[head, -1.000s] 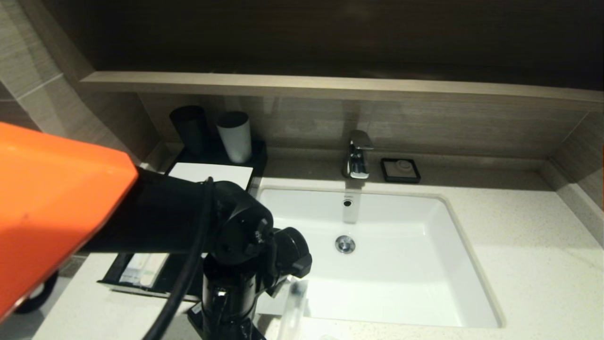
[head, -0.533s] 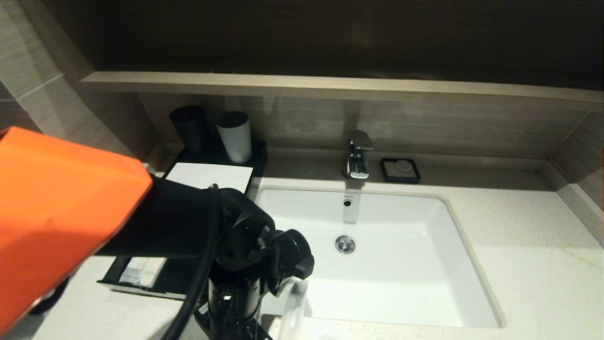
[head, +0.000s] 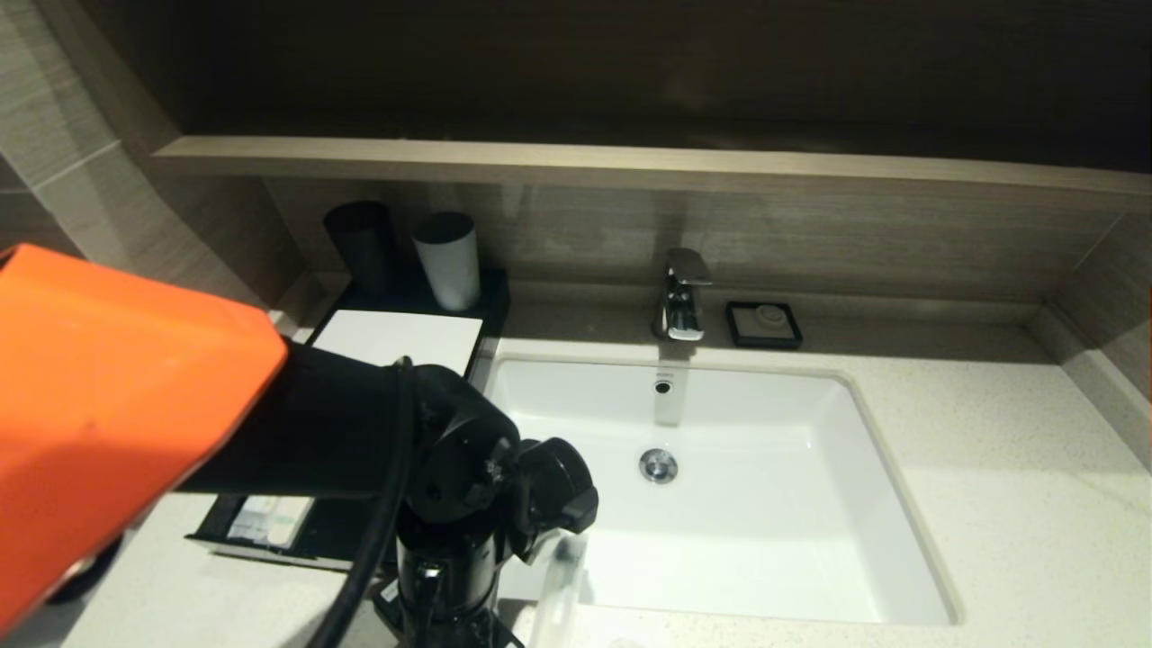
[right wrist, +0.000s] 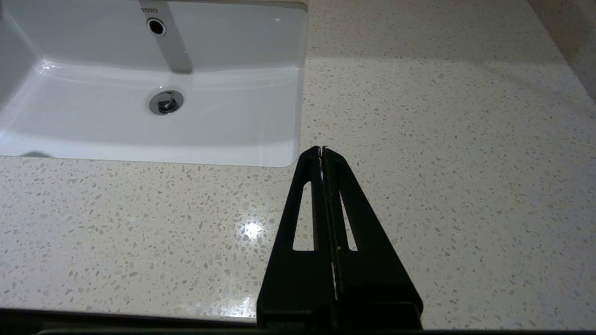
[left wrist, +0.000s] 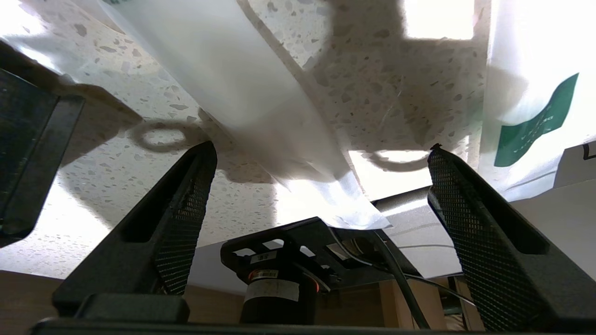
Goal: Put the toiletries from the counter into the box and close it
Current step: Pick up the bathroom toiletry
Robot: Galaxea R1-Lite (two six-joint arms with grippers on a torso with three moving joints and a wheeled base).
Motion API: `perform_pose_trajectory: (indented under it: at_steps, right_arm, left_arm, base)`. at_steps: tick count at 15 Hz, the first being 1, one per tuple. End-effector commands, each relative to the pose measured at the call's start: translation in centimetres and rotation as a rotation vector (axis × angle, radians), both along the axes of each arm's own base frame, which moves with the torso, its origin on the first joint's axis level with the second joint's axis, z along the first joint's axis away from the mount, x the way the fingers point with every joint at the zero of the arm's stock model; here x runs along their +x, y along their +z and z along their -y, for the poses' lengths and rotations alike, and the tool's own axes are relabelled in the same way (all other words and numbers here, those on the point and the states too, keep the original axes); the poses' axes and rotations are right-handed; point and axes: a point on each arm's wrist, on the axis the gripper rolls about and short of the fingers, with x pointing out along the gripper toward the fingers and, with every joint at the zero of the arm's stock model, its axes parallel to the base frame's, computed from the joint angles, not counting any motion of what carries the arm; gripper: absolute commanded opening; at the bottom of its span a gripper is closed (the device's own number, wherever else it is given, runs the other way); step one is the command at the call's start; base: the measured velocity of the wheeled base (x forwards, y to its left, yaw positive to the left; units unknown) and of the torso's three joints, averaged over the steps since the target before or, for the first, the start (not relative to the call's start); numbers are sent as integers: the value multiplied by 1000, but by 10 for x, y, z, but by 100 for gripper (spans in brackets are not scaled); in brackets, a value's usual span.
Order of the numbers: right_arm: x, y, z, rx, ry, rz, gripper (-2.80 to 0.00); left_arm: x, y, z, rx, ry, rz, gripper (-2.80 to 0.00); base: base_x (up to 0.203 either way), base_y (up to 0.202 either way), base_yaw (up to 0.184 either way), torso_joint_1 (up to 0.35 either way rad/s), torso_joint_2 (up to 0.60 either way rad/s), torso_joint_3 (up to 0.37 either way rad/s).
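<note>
A: Where is the left gripper [left wrist: 321, 153] sitting?

B: It is hanging low over the counter [head: 1017, 504] at the front edge, about seven o'clock from the basin [head: 720, 486]. Its fingers [left wrist: 186, 195] are standing wide apart, with nothing between them touching either pad.

A: And the packets?

B: One packet [left wrist: 260, 107] is lying on the speckled stone between the spread fingers, its end poking over the counter's front edge. A second packet [left wrist: 526, 93], with a green mark, is lying just beside the other finger, on its outer side. In the head view a pale packet [head: 558, 585] is showing at the basin's front rim, right beside the left wrist.

A: The box?

B: The box [head: 396, 337] is sitting at nine o'clock from the basin, its drawer pulled out toward the front, with packets [head: 270, 520] lying inside. Two cups [head: 445, 259] are standing behind it at twelve o'clock.

A: The right gripper [right wrist: 322, 151]?

B: It is hovering over bare counter at about four o'clock from the basin, fingers pressed together, gripping nothing.
</note>
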Motion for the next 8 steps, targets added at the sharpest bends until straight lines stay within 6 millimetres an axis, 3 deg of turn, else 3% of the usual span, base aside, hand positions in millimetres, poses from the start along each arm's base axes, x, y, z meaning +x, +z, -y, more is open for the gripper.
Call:
perform_pose_trajectory:
  at_steps: [1,8]
  right_arm:
    - [0,0,0,0,0,0,-280]
    - [0,0,0,1,0,1,-280]
  left_arm:
    - [-1,1,-1,4,10,1,0]
    - [0,1,0,12,22,1,0]
  base:
    - [0,0,0,0,0,0]
    - [0,0,0,0,0,0]
